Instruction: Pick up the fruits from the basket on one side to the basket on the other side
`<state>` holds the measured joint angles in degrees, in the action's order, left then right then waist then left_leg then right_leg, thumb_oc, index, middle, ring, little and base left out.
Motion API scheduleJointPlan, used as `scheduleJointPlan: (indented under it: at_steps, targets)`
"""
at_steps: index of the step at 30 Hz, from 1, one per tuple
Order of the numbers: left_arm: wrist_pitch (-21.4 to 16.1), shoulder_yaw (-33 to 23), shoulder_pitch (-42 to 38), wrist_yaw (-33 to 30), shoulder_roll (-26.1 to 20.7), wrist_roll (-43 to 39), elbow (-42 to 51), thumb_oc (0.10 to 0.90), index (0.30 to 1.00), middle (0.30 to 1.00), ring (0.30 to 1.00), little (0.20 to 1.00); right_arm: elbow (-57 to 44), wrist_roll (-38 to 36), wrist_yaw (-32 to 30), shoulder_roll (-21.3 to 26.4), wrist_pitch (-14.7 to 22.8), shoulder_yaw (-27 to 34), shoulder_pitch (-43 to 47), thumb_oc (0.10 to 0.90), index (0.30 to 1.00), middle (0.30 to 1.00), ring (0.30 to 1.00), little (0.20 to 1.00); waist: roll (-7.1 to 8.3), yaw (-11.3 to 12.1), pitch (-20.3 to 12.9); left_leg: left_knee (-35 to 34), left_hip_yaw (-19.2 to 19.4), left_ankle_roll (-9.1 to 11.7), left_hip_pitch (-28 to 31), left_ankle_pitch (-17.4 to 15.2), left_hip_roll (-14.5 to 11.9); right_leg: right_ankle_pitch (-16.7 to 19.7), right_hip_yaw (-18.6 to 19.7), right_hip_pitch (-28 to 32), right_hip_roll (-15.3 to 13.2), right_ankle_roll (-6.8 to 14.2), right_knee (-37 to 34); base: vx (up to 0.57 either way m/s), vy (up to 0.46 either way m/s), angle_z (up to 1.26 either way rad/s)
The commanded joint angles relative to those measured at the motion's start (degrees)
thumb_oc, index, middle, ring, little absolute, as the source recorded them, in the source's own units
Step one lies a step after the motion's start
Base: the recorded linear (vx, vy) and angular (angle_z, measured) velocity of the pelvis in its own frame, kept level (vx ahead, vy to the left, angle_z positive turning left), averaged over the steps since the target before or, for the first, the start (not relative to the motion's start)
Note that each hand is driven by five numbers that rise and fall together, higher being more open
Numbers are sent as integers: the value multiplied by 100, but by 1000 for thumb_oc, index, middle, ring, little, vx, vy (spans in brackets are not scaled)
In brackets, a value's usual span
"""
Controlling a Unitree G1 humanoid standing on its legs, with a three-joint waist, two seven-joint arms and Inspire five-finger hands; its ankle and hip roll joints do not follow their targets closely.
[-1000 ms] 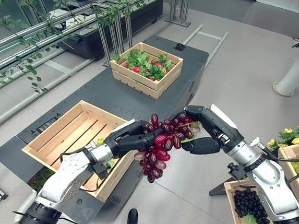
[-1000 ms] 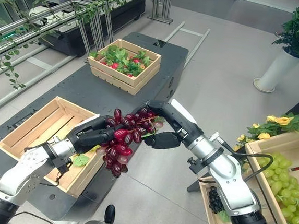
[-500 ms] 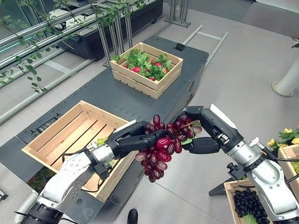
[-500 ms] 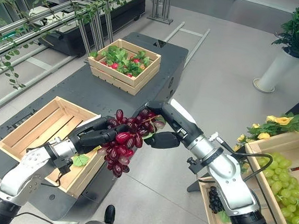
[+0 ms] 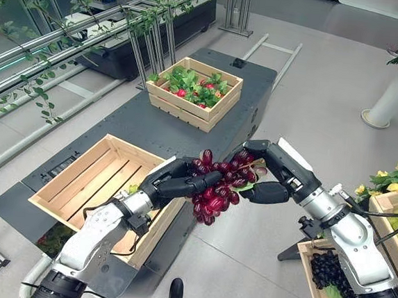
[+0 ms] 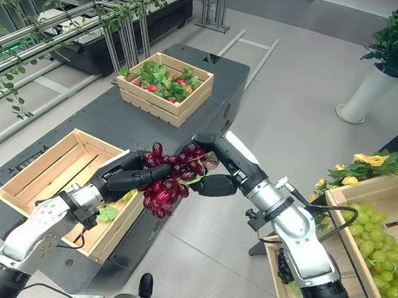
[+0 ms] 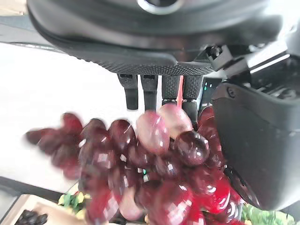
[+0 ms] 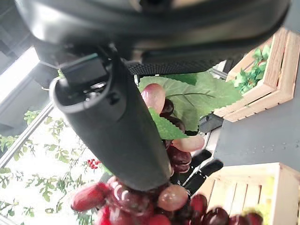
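You have the red grape bunch (image 5: 218, 182) held in mid-air past the right edge of the dark worktop (image 5: 145, 127), both your left hand (image 5: 175, 182) and right hand (image 5: 263, 175) curled around it, just beside the near wooden crate (image 5: 88, 181), over open floor (image 5: 259, 259).

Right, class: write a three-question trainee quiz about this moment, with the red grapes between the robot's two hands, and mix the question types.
1. True or false: both the left hand and the right hand are on the bunch of dark red grapes.
2. Which crate lies nearest the left hand? A. the slatted wooden crate with green grapes in it B. the wooden crate of leafy red fruit
3. Fill in: the bunch hangs past the edge of the dark grey ____.

Key: 1 true; 2 A; 3 table.
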<state>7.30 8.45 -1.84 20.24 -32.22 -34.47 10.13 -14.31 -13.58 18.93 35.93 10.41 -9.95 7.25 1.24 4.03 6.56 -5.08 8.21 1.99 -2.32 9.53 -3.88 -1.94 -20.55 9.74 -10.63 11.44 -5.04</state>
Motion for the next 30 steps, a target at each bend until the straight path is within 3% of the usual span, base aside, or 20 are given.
scheduleJointPlan:
  at_steps: [1, 8, 14, 30]
  targets:
    - [-558, -510, -594, -243, 418, -644, 180, 800, 900, 900, 900, 900, -238, 71, -496, -181, 548, 21, 210, 400, 300, 300, 300, 300, -12, -2, -706, 8, 13, 165, 582, -851, -173, 538, 187, -441, -27, -261, 47, 0, 0, 0]
    - [-572, -666, -515, -809, 677, -942, 203, 800, 900, 900, 900, 900, -175, 13, -1135, -435, 375, 266, 78, 400, 300, 300, 300, 300, -14, -76, -661, 8, 91, 175, 617, -866, -213, 542, 255, -461, 9, -283, 29, -9, 0, -5]
    - [-738, -724, -517, -1355, 918, -1229, 66, 800, 900, 900, 900, 900, 20, -472, -1661, -798, 171, 364, -46, 400, 300, 300, 300, 300, -20, -166, -643, 8, 194, 178, 648, -871, -244, 551, 345, -500, 42, -307, 6, -11, 0, -13]
    - [-1024, -744, -434, -1603, 1211, -1491, 34, 800, 900, 900, 900, 900, 689, -1757, -2140, -1731, -11, 232, -426, 400, 300, 300, 300, 300, -54, -343, -654, 8, 462, 157, 636, -877, -267, 594, 517, -683, 108, -358, 4, -12, -2, -15]
